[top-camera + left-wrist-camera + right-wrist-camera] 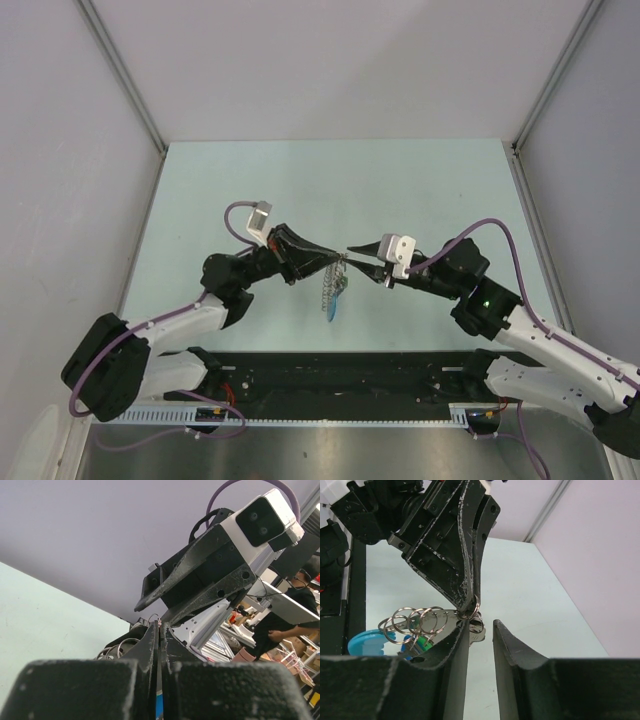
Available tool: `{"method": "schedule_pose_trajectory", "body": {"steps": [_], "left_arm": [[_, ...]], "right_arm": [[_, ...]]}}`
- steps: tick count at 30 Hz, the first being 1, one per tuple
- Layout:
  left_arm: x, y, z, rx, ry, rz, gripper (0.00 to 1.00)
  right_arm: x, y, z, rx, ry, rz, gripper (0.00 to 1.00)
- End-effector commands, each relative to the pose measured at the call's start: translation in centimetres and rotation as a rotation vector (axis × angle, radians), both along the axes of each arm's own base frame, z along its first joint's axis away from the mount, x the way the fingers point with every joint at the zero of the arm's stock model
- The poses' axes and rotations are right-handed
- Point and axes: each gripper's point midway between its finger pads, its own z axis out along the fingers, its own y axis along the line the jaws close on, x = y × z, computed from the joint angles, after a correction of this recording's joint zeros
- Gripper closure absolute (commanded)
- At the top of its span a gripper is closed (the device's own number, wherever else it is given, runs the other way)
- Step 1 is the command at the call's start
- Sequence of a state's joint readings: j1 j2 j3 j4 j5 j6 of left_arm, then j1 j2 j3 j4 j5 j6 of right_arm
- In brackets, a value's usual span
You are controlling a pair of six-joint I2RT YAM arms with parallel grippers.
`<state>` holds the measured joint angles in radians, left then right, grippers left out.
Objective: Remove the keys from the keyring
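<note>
On your left, the left gripper [332,258] is clenched on the keyring [473,611], holding it clear of the table [250,190]. Below its tip the keys [333,285] dangle beside a wire coil, with the blue piece [332,306] lowest. To the right, your right gripper [353,250] stands parted, its tips just beside the keyring. One finger [457,642] seems to brush a key, though the view leaves that unsure.

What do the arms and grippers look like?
The left arm and right arm: white links, black joints, purple cables. The left gripper and right gripper: black tapered fingers, scuffed pale, with white cameras.
</note>
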<state>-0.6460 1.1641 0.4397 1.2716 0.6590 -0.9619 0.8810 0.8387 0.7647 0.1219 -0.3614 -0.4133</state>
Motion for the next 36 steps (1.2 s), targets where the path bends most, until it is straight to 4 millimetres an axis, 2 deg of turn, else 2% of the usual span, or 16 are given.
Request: {"method": "schedule_pose_trajectory", "body": {"steps": [1, 4, 5, 7, 14, 20, 21, 25, 29, 36], "left_arm": [[-3.8, 2.4, 7.3, -0.239, -0.325, -0.039, 0.99], [-3.2, 2.5, 7.1, -0.236, -0.298, -0.013, 0.99], [-3.0, 2.4, 7.0, -0.232, -0.290, -0.006, 1.00], [-2.4, 2.2, 6.9, -0.215, -0.275, 0.015, 1.00], [0.4, 2.0, 5.3, -0.162, -0.178, 0.134, 1.00], [2.2, 2.3, 3.7, -0.104, -0.105, 0.235, 1.00], [2.2, 2.4, 3.9, -0.105, -0.115, 0.246, 1.00], [2.8, 2.6, 3.2, -0.073, -0.083, 0.284, 0.99], [3.2, 3.0, 2.5, -0.060, -0.063, 0.320, 1.00], [3.4, 3.0, 2.2, -0.055, -0.060, 0.333, 1.00]], "right_arm": [[-0.4, 0.0, 0.7, 0.007, -0.031, 0.024, 0.73], [-0.2, -0.2, 0.7, 0.006, -0.025, 0.008, 0.86], [-0.2, -0.2, 0.7, 0.008, -0.023, 0.004, 0.94], [0.0, -0.4, 0.7, 0.009, -0.013, -0.018, 1.00], [1.3, -0.1, 1.3, 0.055, 0.006, -0.094, 1.00], [1.6, 0.9, 0.4, 0.032, 0.012, -0.132, 1.00], [1.3, 1.3, 0.3, 0.033, 0.013, -0.129, 1.00], [2.2, 1.6, -0.2, 0.033, 0.024, -0.207, 1.00], [2.0, 2.5, -0.3, 0.040, 0.028, -0.191, 1.00], [2.8, 2.3, -0.7, 0.054, 0.073, -0.255, 1.00]]}}
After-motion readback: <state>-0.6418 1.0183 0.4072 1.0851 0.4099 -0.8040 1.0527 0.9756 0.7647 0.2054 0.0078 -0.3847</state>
